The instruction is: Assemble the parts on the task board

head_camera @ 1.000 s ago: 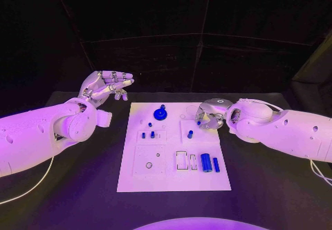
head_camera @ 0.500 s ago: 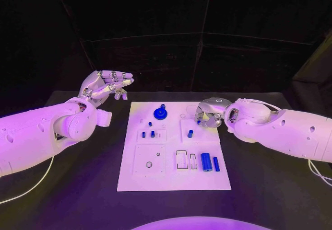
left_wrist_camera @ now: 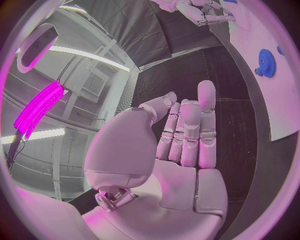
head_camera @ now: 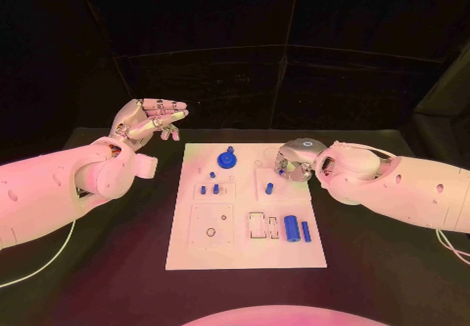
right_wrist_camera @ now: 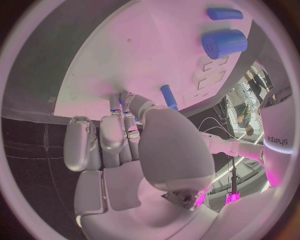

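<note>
The white task board (head_camera: 245, 252) lies mid-table. On it a blue gear (head_camera: 227, 160) sits at the far middle, small blue pegs (head_camera: 208, 189) stand left of centre, and another peg (head_camera: 269, 189) stands right of them. A thick blue cylinder (head_camera: 291, 227) and a slim blue bar (head_camera: 305, 232) lie nearer on the right. My right hand (head_camera: 294, 160) hovers low over the board's far right part, its fingers curled and pinching a small blue part (right_wrist_camera: 120, 98) at the fingertips. My left hand (head_camera: 149, 121) is raised off the board's far left corner, fingers stretched, holding nothing.
Black table (head_camera: 382, 258) surrounds the board on all sides. In the right wrist view the upright peg (right_wrist_camera: 168, 96) stands just beyond my fingertips, with the cylinder (right_wrist_camera: 224, 43) and bar (right_wrist_camera: 225, 13) farther out. The left wrist view shows the gear (left_wrist_camera: 265, 63).
My right hand and forearm have barely moved over the board's far right part. The left hand has stayed where it was.
</note>
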You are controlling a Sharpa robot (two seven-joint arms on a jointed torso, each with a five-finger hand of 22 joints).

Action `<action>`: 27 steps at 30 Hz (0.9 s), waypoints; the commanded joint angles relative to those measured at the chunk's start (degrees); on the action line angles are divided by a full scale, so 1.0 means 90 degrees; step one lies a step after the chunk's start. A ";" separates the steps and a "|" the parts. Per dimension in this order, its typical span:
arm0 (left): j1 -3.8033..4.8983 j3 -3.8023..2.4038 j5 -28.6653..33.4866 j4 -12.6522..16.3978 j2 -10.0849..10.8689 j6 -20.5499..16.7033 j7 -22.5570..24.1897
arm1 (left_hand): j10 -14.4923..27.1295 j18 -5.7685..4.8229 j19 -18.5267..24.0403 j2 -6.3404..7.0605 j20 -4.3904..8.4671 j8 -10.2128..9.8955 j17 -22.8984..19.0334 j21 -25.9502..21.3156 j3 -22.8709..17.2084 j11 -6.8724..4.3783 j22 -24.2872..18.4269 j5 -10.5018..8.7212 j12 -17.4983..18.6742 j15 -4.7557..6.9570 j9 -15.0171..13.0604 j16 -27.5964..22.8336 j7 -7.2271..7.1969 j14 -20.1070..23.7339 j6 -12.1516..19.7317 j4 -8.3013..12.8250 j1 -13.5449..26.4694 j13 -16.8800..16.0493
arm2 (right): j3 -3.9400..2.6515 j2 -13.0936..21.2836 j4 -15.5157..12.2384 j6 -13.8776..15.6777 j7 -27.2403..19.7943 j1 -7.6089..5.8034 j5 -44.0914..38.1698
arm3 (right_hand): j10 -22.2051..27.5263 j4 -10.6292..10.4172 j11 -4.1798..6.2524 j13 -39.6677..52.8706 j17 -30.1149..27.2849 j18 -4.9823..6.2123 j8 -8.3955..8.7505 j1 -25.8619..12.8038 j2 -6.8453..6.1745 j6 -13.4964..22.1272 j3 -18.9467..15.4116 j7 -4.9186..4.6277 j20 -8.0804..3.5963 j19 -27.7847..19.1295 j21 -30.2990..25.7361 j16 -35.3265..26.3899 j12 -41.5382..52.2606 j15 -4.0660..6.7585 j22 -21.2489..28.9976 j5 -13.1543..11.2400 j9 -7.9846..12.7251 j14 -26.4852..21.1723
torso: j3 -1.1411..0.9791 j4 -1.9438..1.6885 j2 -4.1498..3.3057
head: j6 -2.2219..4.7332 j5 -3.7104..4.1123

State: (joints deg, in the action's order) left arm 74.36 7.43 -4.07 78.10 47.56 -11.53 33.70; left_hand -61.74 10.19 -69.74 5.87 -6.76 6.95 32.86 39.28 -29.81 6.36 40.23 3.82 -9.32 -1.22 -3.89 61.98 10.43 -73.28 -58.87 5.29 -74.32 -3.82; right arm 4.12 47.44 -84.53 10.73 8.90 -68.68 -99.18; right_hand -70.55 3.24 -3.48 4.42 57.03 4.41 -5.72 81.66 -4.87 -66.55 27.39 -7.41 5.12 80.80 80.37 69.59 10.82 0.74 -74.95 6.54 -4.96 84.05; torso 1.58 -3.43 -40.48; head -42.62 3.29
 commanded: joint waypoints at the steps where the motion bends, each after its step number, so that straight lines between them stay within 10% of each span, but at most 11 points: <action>1: 0.0007 -0.0006 0.0046 -0.0012 0.0007 0.0077 0.0070 | -0.0049 0.0041 0.0059 -0.0063 -0.0006 0.0040 -0.0008 -0.0026 0.0018 0.0011 -0.0009 0.0017 -0.0040 0.0004 -0.0001 -0.0036 0.0011 0.0039 -0.0054 -0.0002 -0.0019 -0.0002 | 0.0020 0.0018 -0.0088 0.0296 0.0129 0.0024 -0.0261 | -0.0018 0.0028 0.0003 -0.0008 0.0009 -0.0112 0.0011 0.0009 0.0026 -0.0005 0.0025 -0.0036 -0.0016 0.0047 0.0036 0.0045 -0.0027 0.0052 -0.0155 -0.0018 0.0005 0.0161 | -0.0004 0.0005 0.0001 | -0.0001 -0.0006; 19: 0.0005 -0.0005 0.0099 -0.0119 0.0011 0.0085 0.0033 | -0.0040 0.0041 0.0063 -0.0058 -0.0004 0.0037 -0.0038 -0.0035 0.0024 0.0013 -0.0016 0.0016 -0.0040 0.0005 0.0001 -0.0052 0.0014 0.0052 -0.0049 0.0010 -0.0024 0.0000 | -0.0012 0.0425 -0.0689 0.1046 0.0165 0.0014 -0.0036 | -0.0006 0.0032 -0.0006 -0.0012 0.0059 -0.0128 0.0032 -0.0028 0.0014 0.0004 0.0036 -0.0044 -0.0011 0.0080 0.0087 0.0094 -0.0057 0.0043 -0.0225 -0.0020 0.0010 0.0166 | 0.0008 -0.0001 0.0009 | -0.0001 0.0023; 27: 0.0005 -0.0005 0.0104 -0.0126 0.0006 0.0095 0.0020 | -0.0040 0.0041 0.0063 -0.0058 -0.0004 0.0037 -0.0038 -0.0035 0.0024 0.0013 -0.0016 0.0016 -0.0040 0.0005 0.0001 -0.0052 0.0014 0.0052 -0.0049 0.0010 -0.0024 0.0000 | -0.0190 0.0625 -0.1336 0.1288 0.0058 0.0008 0.0243 | -0.0005 0.0046 -0.0006 -0.0012 0.0072 -0.0131 0.0038 -0.0027 0.0002 0.0003 0.0044 -0.0043 -0.0010 0.0086 0.0100 0.0110 -0.0066 0.0042 -0.0240 -0.0008 0.0010 0.0168 | 0.0008 -0.0003 0.0008 | 0.0001 -0.0007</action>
State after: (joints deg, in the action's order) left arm 74.33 7.44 -3.65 76.93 47.64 -11.35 33.57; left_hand -61.75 10.16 -69.55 5.87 -6.96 6.95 32.56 39.28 -29.81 6.36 40.14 3.82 -9.32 -1.13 -3.90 61.86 10.43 -73.20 -58.86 5.30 -74.33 -3.82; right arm 2.44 53.06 -95.94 19.55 10.13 -68.53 -98.71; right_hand -70.54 3.45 -3.49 4.25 57.62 4.42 -5.72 81.65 -4.88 -66.41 27.58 -7.49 5.11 81.21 80.97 70.38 10.53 0.74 -74.93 6.32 -4.92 84.05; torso 1.65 -3.44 -40.40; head -42.63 3.36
